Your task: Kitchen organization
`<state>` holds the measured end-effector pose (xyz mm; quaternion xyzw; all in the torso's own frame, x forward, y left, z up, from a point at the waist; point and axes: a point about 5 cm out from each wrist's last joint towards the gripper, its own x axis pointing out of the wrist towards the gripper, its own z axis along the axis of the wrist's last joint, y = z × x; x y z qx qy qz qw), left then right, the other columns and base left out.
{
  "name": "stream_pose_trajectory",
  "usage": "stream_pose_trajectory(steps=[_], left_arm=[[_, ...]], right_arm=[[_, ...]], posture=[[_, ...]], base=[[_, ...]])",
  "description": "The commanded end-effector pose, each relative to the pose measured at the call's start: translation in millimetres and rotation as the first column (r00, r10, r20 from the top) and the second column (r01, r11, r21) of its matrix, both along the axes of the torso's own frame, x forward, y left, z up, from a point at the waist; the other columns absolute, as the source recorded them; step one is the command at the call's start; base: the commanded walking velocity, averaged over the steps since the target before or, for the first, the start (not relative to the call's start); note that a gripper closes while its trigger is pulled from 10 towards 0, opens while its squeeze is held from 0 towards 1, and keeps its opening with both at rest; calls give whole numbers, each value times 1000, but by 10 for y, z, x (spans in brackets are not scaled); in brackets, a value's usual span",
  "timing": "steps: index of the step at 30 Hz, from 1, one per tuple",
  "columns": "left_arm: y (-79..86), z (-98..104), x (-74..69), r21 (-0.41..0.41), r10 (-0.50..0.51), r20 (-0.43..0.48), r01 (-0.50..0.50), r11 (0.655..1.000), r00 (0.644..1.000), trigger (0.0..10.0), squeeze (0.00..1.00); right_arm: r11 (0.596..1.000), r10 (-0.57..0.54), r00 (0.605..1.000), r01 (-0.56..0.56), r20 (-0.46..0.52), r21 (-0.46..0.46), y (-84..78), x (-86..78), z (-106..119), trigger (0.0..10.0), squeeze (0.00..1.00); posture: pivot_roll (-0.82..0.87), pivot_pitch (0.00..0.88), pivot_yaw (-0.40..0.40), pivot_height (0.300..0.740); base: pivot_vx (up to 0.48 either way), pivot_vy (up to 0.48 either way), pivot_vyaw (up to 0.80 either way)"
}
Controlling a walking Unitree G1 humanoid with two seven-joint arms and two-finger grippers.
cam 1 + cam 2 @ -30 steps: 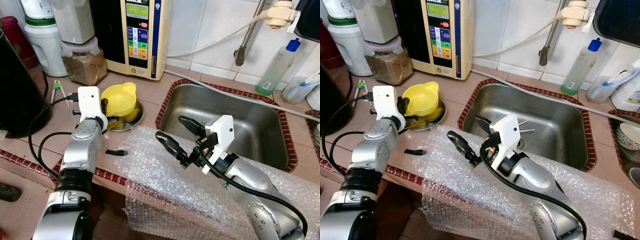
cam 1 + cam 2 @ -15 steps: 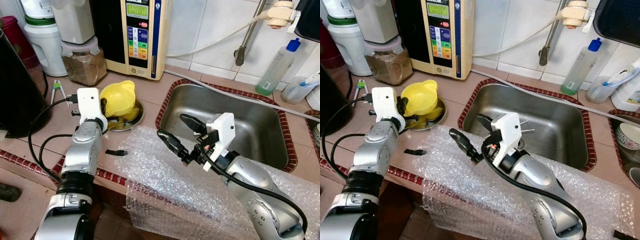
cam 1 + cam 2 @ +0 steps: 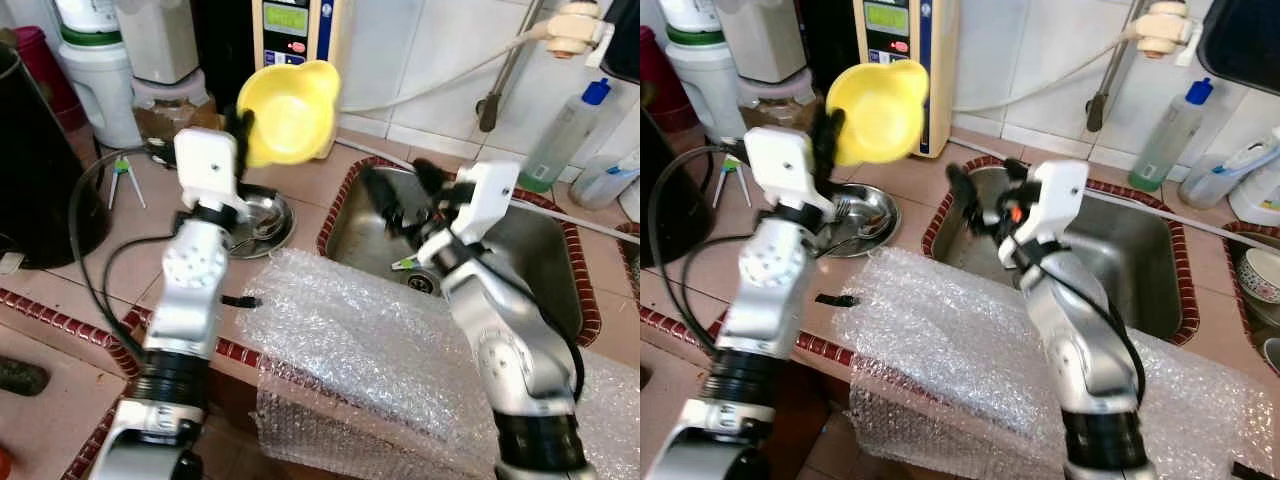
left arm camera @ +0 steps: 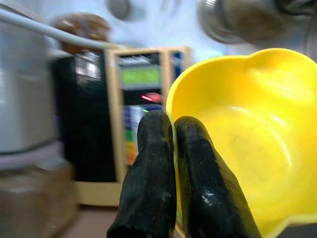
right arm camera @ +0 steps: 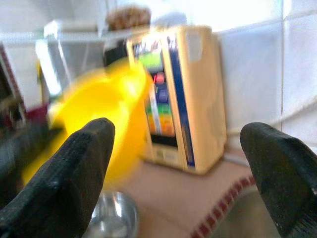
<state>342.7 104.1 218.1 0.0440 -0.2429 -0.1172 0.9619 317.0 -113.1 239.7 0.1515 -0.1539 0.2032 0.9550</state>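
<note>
Our left gripper (image 4: 168,148) pinches the rim of the yellow bowl (image 3: 290,112), held in the air above the steel plate (image 3: 262,222) — presumably bound for the sink (image 3: 545,262). The right gripper (image 3: 405,190), fingers wide apart, moves over the sink, likely to receive it.

The sink (image 3: 520,260) is the landmark. To its left a metal dish (image 3: 258,222) sits on the counter, with the control-panel appliance (image 3: 295,40) behind that. A bubble wrap sheet (image 3: 370,350) lies before the sink; a bottle (image 3: 568,125) stands behind it.
</note>
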Motion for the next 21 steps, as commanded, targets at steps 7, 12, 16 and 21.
stream_pose_trajectory(steps=[7,12,16,21], left_arm=[[-245,60,-132,12,-115,62,115,993,991,0,0],[-273,53,-141,15,-126,60,126,992,990,0,0],[-288,54,-151,11,-137,62,136,991,989,0,0],[-314,65,-170,2,-148,71,148,989,986,0,0]], right_arm=[[996,-47,998,50,-40,77,46,138,23,6588,0],[994,-38,997,45,-68,104,89,165,11,0,0],[994,-64,990,75,-124,83,100,217,-50,0,0],[990,-57,981,80,-186,120,100,262,-71,0,0]], posture=[[-3,52,-56,740],[-4,54,-56,740],[-7,54,-57,740],[-5,53,-61,740]], base=[[0,0,0],[0,0,0],[0,0,0],[0,0,0]])
